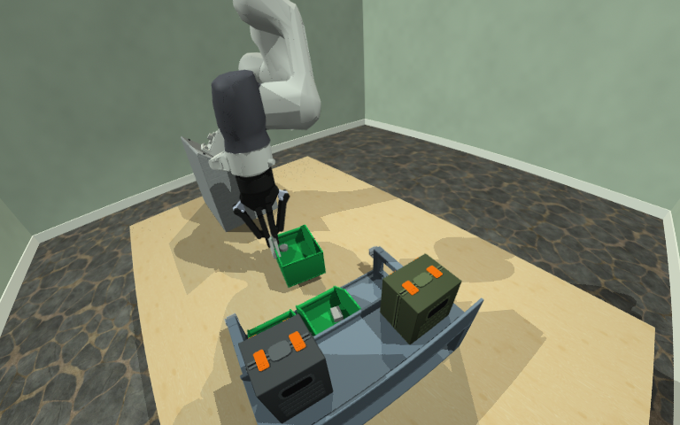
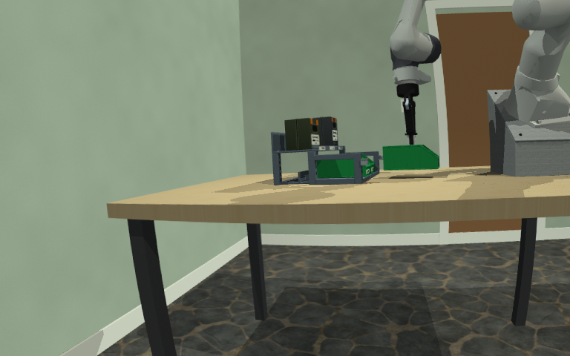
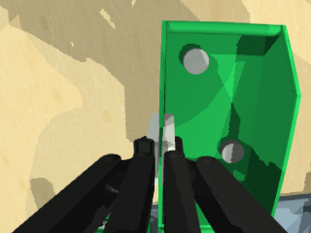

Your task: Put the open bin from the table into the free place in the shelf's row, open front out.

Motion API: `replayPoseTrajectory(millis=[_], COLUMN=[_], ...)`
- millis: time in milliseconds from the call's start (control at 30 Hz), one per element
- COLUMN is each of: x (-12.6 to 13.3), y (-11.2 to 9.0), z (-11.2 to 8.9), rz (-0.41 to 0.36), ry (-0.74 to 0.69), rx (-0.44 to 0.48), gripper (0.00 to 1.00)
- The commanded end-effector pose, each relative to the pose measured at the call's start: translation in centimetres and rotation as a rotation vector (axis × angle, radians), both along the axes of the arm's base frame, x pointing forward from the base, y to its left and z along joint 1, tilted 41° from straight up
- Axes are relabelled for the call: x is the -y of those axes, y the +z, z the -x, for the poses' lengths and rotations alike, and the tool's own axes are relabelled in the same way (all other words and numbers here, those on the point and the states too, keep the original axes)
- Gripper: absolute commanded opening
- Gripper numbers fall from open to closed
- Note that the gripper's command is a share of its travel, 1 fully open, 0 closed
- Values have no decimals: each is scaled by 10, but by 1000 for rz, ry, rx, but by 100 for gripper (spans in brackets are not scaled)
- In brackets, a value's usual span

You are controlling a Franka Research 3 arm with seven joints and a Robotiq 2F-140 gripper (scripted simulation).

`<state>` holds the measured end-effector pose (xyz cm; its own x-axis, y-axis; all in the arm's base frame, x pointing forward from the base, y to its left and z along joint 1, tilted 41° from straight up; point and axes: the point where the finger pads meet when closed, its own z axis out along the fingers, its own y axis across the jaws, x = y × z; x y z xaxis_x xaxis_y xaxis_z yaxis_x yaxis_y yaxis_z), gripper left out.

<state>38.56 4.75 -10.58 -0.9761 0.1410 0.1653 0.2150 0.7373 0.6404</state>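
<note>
Your end effector (image 1: 274, 247) is clenched on the thin side wall of the green bin (image 1: 304, 260), fingers straddling the rim so the thin wall is pinched from above; that grip lets the bin hang level, both grey parts (image 3: 194, 60) resting on its floor. In the exterior view the bin rides just above the worktop (image 2: 294, 201), beside the shelf (image 1: 453, 315). I judge the free place lies next to the shelved bin (image 1: 326, 312), at the olive case's end of the shelf
</note>
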Motion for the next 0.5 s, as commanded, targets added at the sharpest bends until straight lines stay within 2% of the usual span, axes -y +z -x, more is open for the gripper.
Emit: replayPoseTrajectory(millis=[0, 467], x=[0, -36], y=[3, 31], z=[-2, -9], rz=[4, 3], ry=[-7, 28], rx=[2, 33], gripper=[0, 0])
